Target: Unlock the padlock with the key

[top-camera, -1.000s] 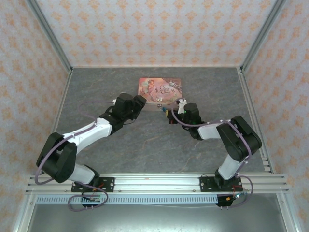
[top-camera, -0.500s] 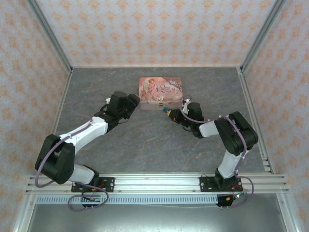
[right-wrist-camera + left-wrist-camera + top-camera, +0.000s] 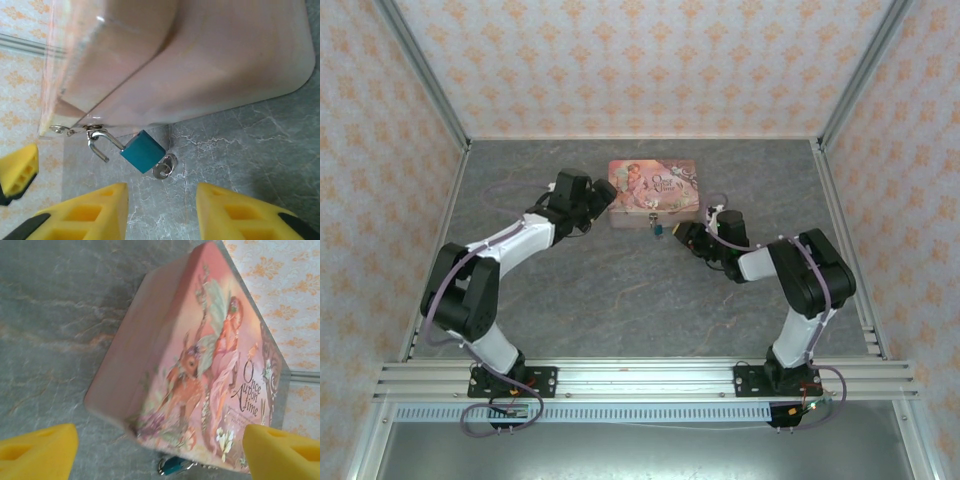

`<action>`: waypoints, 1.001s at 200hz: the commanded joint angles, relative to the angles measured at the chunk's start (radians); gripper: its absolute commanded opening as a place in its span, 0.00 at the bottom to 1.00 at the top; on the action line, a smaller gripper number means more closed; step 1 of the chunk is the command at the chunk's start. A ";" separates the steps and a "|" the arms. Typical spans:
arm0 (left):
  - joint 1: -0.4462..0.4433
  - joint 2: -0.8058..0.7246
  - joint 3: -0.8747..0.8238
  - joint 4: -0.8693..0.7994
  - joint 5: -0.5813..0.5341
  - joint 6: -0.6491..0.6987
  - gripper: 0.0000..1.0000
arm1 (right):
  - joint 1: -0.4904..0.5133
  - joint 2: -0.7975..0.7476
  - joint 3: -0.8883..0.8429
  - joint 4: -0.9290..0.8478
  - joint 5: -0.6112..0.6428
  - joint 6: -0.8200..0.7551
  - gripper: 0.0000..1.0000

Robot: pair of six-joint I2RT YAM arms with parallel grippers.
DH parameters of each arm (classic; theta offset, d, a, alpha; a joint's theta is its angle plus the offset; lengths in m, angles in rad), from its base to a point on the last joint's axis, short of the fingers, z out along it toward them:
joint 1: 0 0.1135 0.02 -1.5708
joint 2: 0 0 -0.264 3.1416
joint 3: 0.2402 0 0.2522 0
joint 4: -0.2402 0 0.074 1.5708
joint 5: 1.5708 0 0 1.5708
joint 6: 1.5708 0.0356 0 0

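The small teal padlock (image 3: pixel 143 151) hangs from the hasp ring on the pink tin (image 3: pixel 190 60). Its silvery shackle (image 3: pixel 100 142) is swung out with one end free. The silver key (image 3: pixel 165 166) sticks out of the padlock's bottom and hangs above the table. My right gripper (image 3: pixel 160 212) is open just short of the key, with nothing between its yellow fingers (image 3: pixel 85 215). My left gripper (image 3: pixel 159 452) is open too, its pads apart from the tin (image 3: pixel 200 365), and the padlock (image 3: pixel 176 465) peeks out under the tin's near edge. From above, the padlock (image 3: pixel 658 231) lies between the left gripper (image 3: pixel 603 200) and the right gripper (image 3: pixel 682 234).
The pink tin (image 3: pixel 653 185) sits mid-table towards the back. Grey marbled table (image 3: pixel 620 280) spreads in front of it. Patterned walls with metal posts (image 3: pixel 850 80) close the sides and back. The rail with both arm bases (image 3: pixel 640 378) runs along the near edge.
My right gripper has opened, let go of the key and backed off slightly. My left gripper has opened wider and drawn away from the tin, towards the back left.
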 commanded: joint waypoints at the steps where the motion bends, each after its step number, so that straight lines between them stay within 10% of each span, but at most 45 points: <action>1: 0.017 0.046 0.086 -0.070 0.046 0.112 0.86 | -0.016 -0.081 -0.003 -0.048 -0.010 -0.077 0.46; 100: 0.020 0.310 0.374 -0.274 0.072 0.316 0.86 | -0.019 -0.129 -0.022 -0.038 -0.013 -0.103 0.58; 200: 0.013 0.252 0.106 -0.197 0.074 0.283 0.79 | -0.020 -0.137 -0.069 0.162 -0.041 -0.063 0.73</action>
